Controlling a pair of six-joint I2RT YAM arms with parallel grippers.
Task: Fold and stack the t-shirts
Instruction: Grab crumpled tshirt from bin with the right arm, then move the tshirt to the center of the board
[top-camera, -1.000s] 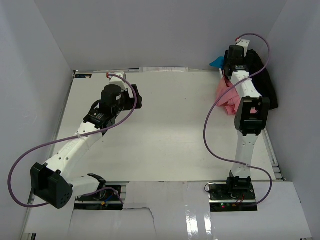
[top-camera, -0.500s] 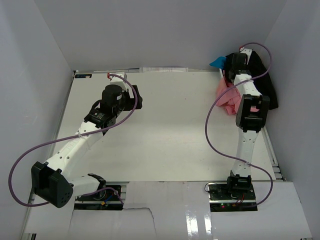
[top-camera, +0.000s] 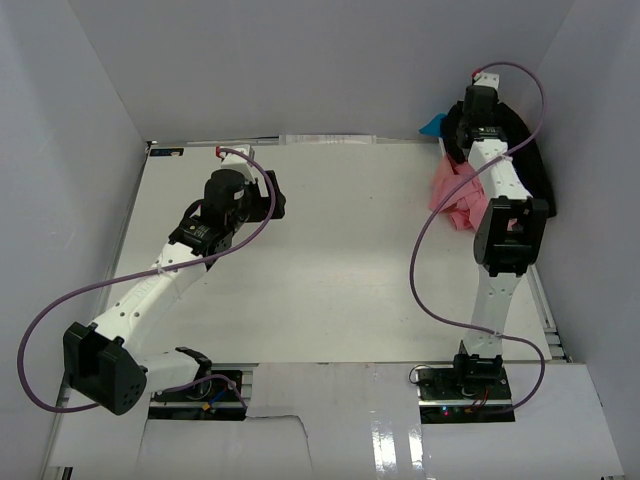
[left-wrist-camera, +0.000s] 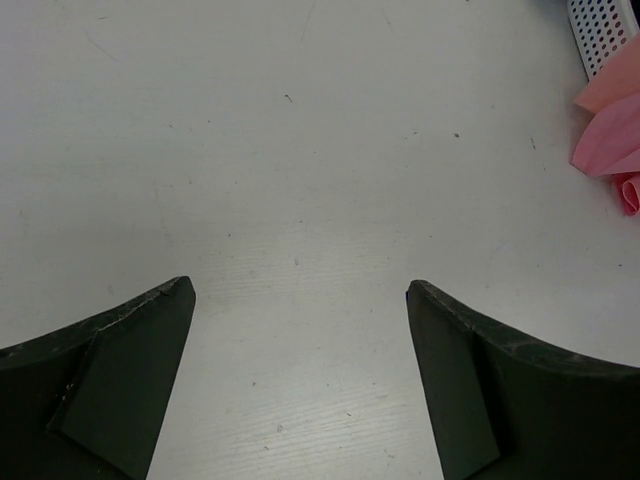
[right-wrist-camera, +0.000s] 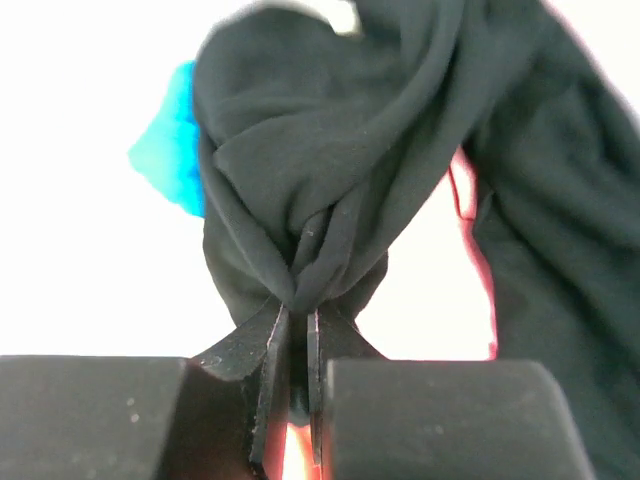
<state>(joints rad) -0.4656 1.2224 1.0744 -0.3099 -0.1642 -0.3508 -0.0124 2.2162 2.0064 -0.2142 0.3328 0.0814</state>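
A crumpled black t-shirt (top-camera: 532, 160) lies at the table's far right corner, beside a heap of salmon-pink t-shirts (top-camera: 455, 195). My right gripper (right-wrist-camera: 297, 312) is shut on a bunched fold of the black t-shirt (right-wrist-camera: 330, 150), which fills the right wrist view; in the top view that gripper (top-camera: 476, 98) sits over the corner pile. My left gripper (left-wrist-camera: 298, 290) stands open over bare table, nothing between its fingers; in the top view it (top-camera: 275, 195) hovers at the left centre. A pink t-shirt edge (left-wrist-camera: 610, 125) shows at the upper right of the left wrist view.
A bright blue cloth (top-camera: 434, 124) lies behind the pile. A white perforated basket corner (left-wrist-camera: 603, 25) shows beside the pink cloth. Grey walls enclose the white table (top-camera: 340, 250) on three sides. Purple cables loop from both arms.
My right gripper has reached farther back into the corner and shut on the black t-shirt. The left arm has not moved.
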